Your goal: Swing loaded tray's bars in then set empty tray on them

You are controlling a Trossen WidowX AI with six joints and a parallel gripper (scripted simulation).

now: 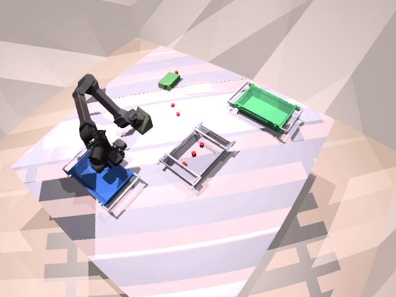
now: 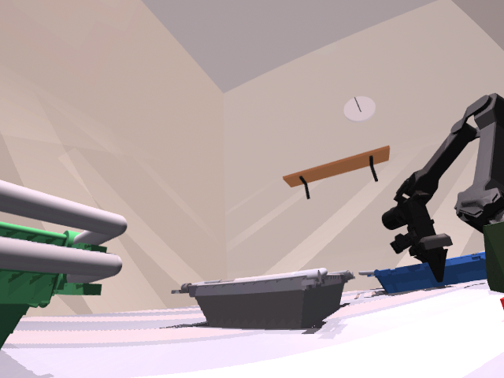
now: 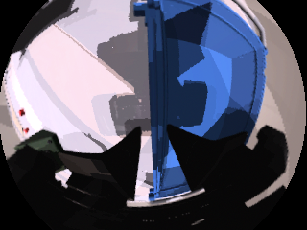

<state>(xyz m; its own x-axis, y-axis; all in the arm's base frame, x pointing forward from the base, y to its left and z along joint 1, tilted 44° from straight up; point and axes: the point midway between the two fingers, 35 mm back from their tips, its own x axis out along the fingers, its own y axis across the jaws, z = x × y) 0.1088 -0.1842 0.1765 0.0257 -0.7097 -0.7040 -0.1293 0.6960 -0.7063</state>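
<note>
The loaded grey tray [image 1: 187,143] [image 2: 252,311] stands mid-table with red blocks [image 1: 193,153] inside. Its two wire bars [image 1: 174,159] [image 1: 211,138] lie in across its top. An empty blue tray [image 1: 105,192] [image 2: 401,280] [image 3: 245,72] stands flat on the table, its wire bars [image 1: 123,193] [image 1: 74,158] out over its ends. My gripper [image 2: 439,279] [image 3: 153,128] points down at the blue tray's long wall nearest the arm base. It is partly open, one finger on each side of that wall, with a gap showing in the wrist view. The arm hides part of the blue tray in the top view.
An empty green tray [image 1: 266,107] [image 2: 12,301] stands at the far right, bars out over its ends. A green block [image 1: 169,80] lies at the back. Loose red blocks [image 1: 172,104] [image 1: 177,114] [image 1: 176,72] lie around the middle and back. The dark green arm base [image 1: 143,120] is nearby.
</note>
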